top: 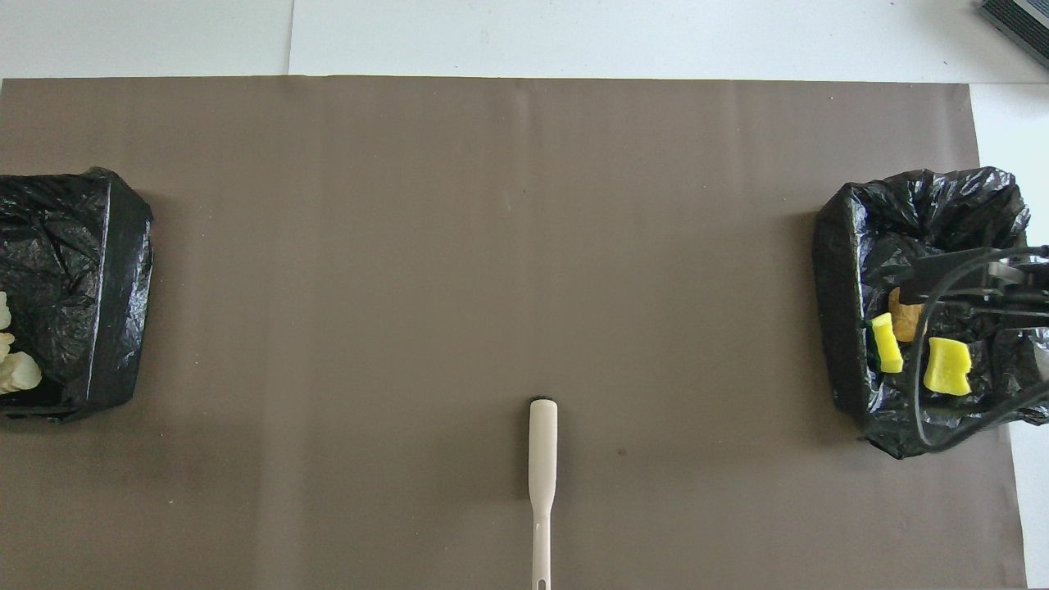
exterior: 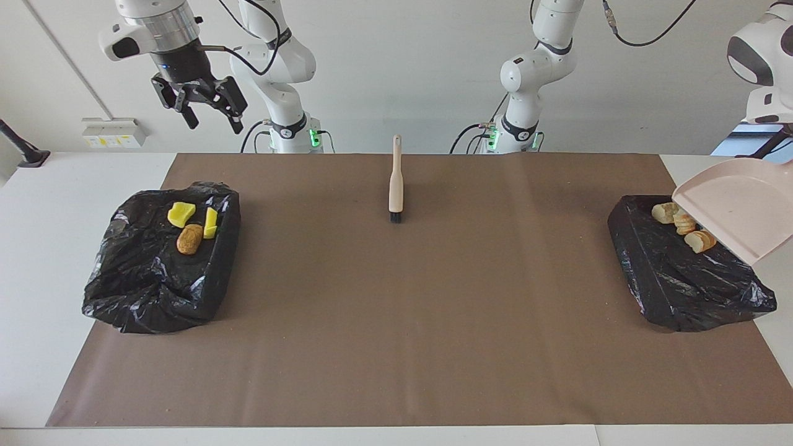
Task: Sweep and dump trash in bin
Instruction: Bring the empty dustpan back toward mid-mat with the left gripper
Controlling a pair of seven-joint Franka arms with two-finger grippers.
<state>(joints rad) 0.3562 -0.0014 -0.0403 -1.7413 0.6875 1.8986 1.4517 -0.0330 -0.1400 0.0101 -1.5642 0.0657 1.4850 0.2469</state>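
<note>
A pink dustpan (exterior: 737,210) hangs steeply tilted under my left arm (exterior: 761,62), its lip over the black-bagged bin (exterior: 687,291) at that arm's end. My left gripper is cut off at the view's edge, shut on the dustpan. Pale tan trash chunks (exterior: 666,212) lie in that bin just below the lip, and they also show in the overhead view as pale chunks (top: 15,373). My right gripper (exterior: 215,126) hangs open and empty, high over the other bin (exterior: 155,291). That bin holds two yellow wedges (top: 947,365) and a brown lump (exterior: 189,238).
A cream-handled brush (exterior: 395,183) lies on the brown mat (exterior: 396,322), midway between the bins and near the robots' edge, bristles pointing away from them. White tabletop (exterior: 56,204) borders the mat at both ends.
</note>
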